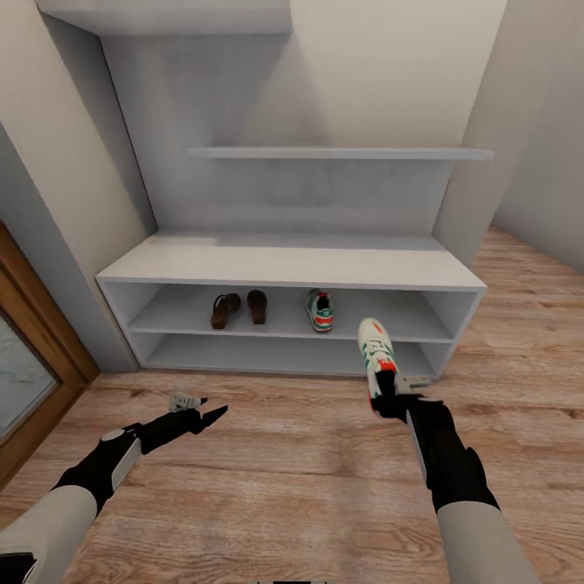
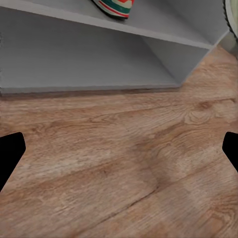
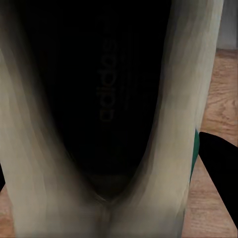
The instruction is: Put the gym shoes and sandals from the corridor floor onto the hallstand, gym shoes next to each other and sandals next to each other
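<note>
1. Your right hand [image 1: 388,396] is clamped on the heel end of a white gym shoe with green stripes and red-orange accents [image 1: 376,350], held in the air, toe pointing toward the low white two-tier shoe rack [image 1: 284,268], near its right end.
2. In the right wrist view that shoe's dark opening [image 3: 106,99] sits right against the camera.
3. Your left hand [image 1: 212,415] hangs low over the brown wood-plank floor [image 1: 284,487], fingers spread, holding nothing, arm reaching forward and inward.
4. The second white-and-green gym shoe [image 1: 319,311] stands on the rack's upper shelf, right of centre.
5. Two flat brown leather sandals [image 1: 239,309] lie side by side on that shelf, left of it.
</note>
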